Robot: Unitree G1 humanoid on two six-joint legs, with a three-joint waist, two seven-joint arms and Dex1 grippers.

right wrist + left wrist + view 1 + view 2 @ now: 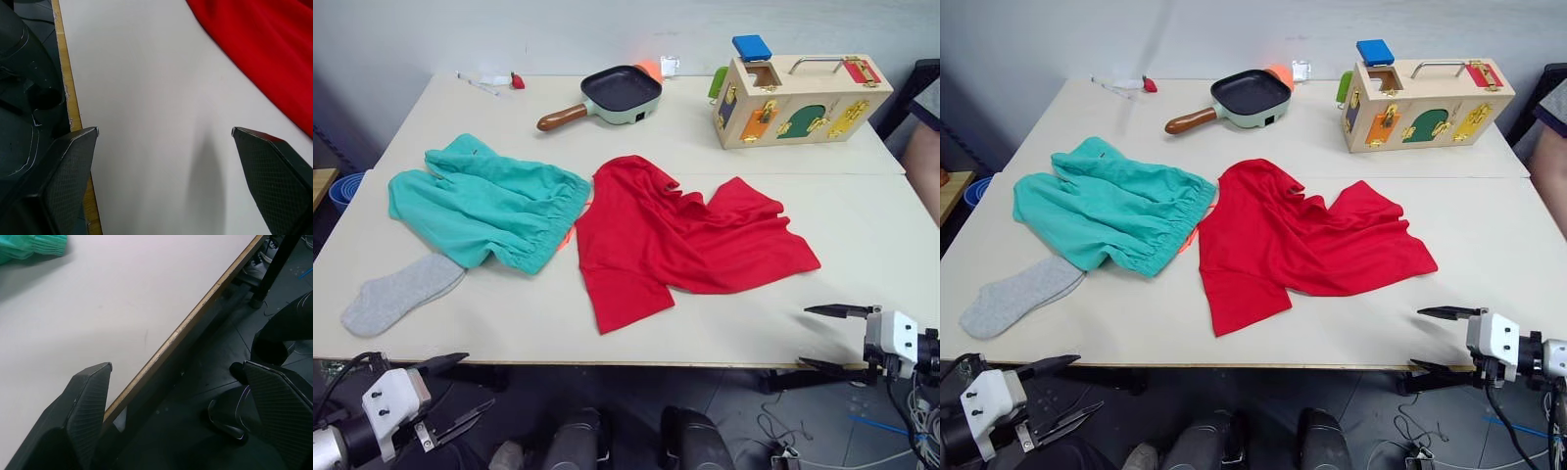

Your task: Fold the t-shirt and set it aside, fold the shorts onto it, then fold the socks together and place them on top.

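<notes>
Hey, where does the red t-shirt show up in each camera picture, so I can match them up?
Left eye view: the t-shirt lies crumpled at the table's centre, just right of the shorts.
Right eye view: the same spot, centre, beside the shorts.
Left wrist view: not in it; a bit of the shorts sits in one corner.
Right wrist view: its red cloth fills one corner, beyond the open right gripper.
Shared landmark: the table's front edge.
</notes>
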